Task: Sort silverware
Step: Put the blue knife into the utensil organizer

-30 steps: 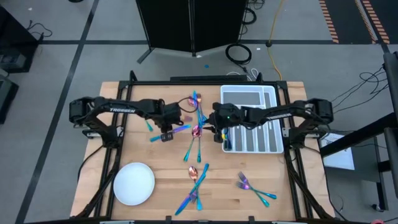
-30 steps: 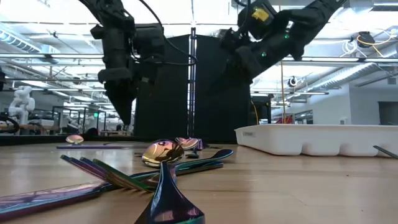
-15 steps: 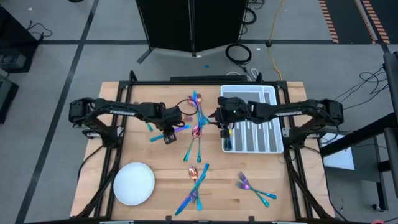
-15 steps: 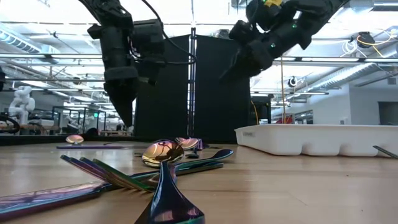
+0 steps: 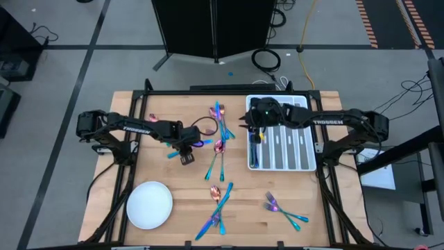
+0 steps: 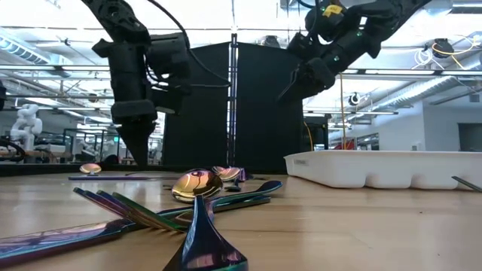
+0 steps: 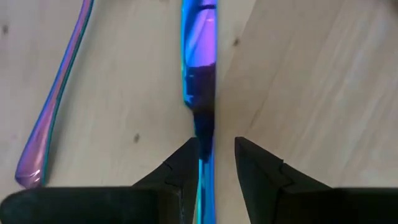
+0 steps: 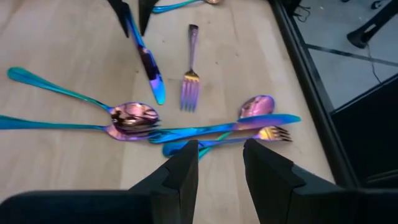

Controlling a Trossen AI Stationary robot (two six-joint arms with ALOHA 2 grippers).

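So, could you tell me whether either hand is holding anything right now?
Nothing is held. The left hand straddles a knife with its fingers open; the right hand is empty, by the tray's edge.

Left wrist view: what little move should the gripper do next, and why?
Probably close the left gripper on the blue and purple knife. Its open fingers already sit on either side of the knife, which lies flat on the wooden table, and they are not pinching it yet.

Two dark robot arms, one round white plate, one white divided tray, about a dozen pieces of iridescent silverware on one wooden worktop.
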